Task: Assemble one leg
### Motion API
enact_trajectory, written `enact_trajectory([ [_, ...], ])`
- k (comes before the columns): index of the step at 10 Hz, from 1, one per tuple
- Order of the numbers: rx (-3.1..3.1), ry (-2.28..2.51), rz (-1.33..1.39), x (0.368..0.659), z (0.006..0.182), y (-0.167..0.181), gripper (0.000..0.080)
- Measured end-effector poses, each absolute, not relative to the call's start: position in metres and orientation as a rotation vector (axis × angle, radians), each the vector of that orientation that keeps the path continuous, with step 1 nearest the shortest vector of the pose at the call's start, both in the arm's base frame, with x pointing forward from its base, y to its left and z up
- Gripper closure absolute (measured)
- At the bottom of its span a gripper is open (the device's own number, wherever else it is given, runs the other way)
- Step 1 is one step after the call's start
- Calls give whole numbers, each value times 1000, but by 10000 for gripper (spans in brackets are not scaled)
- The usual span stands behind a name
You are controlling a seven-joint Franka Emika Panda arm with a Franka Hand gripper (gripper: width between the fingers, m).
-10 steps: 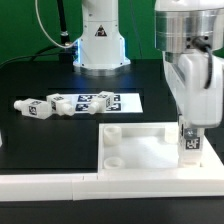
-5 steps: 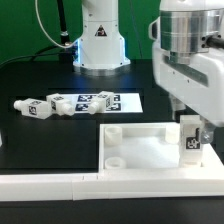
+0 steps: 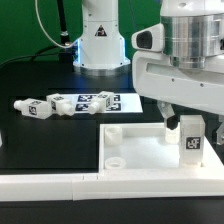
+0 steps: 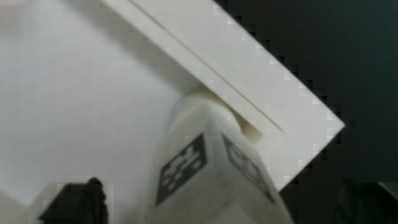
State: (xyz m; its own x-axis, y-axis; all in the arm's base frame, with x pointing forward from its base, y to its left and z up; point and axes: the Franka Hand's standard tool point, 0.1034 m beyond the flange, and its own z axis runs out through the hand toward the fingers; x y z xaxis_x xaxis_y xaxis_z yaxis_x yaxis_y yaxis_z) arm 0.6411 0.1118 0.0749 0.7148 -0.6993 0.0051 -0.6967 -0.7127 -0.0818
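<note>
I see my fingers [image 4: 75, 200] spread wide, holding nothing. The leg [image 3: 190, 136] stands upright below and between them, touching neither, on a corner of the white panel [image 3: 145, 152].

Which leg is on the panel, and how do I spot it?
Find the large white panel at the front. Toward its edge on the exterior view's right, one leg stands upright. The other legs lie on and beside the marker board.
</note>
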Motion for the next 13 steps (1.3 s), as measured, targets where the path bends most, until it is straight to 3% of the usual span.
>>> enact_trajectory([
  [3, -3056, 565, -84, 639, 71, 119, 151],
  [4, -3042, 629, -83, 639, 71, 117, 151],
  [6, -3038, 652, -83, 639, 71, 117, 409],
  [7, -3013, 750, -82, 639, 71, 117, 409],
  [8, -2983, 856, -79, 639, 71, 117, 513],
  [13, -2462, 1790, -15, 642, 70, 114, 513],
])
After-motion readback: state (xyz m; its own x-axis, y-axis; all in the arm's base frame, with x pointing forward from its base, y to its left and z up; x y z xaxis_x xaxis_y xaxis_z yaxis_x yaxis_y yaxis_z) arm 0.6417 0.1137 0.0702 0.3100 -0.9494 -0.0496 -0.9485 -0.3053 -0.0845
